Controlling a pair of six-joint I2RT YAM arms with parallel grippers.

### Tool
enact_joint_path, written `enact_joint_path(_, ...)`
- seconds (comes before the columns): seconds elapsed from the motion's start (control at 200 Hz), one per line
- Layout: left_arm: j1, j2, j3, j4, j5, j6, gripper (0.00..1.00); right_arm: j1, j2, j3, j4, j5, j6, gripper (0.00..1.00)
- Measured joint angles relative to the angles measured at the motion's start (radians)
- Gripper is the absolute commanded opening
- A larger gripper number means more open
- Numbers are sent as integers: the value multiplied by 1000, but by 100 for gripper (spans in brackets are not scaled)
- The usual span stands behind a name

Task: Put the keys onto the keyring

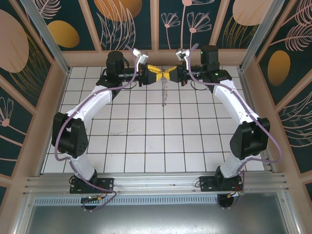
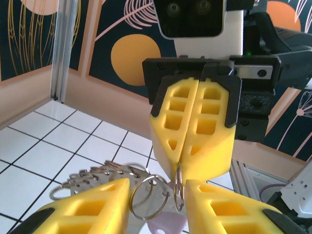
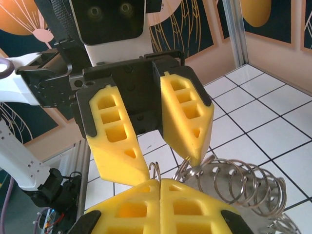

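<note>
Both grippers meet above the far middle of the table. My right gripper (image 1: 169, 75) (image 3: 160, 181) is shut on a thin metal keyring (image 3: 156, 165), which stands edge-on (image 2: 176, 190) under its fingertips in the left wrist view. My left gripper (image 1: 157, 72) (image 2: 157, 195) faces it with jaws apart around that ring and a second split ring (image 2: 146, 217). I cannot tell whether its fingers press on them. A pale lilac key (image 2: 168, 225) shows just below the rings. A bunch of linked metal rings (image 2: 90, 176) (image 3: 243, 183) (image 1: 165, 95) trails off to one side and hangs below the grippers.
The white tiled table (image 1: 146, 141) stretches toward the arm bases. Patterned walls with wooden frames (image 1: 156, 56) stand close behind the grippers. An aluminium rail (image 1: 156, 183) runs along the near edge.
</note>
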State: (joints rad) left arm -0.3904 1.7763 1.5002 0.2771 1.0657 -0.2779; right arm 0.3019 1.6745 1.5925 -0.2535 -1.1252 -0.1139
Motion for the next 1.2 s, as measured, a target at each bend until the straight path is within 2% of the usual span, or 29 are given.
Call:
enact_joint_path(0.315,0,0,-6,108,35,-77,33,2,0,0,32,-2,19,0)
enact_joint_path(0.731,0,1,-37,198,64,-148,23,14,0,0,48,-2,27,0)
enact_joint_path(0.936,0,4,-41,222,72,-167,22,21,0,0,48,-3,31,0)
enact_joint_path(1.056,0,9,-41,237,73,-173,18,21,0,0,48,-3,38,0)
enact_joint_path(1.201,0,15,-41,249,77,-180,9,20,0,0,48,-2,42,0)
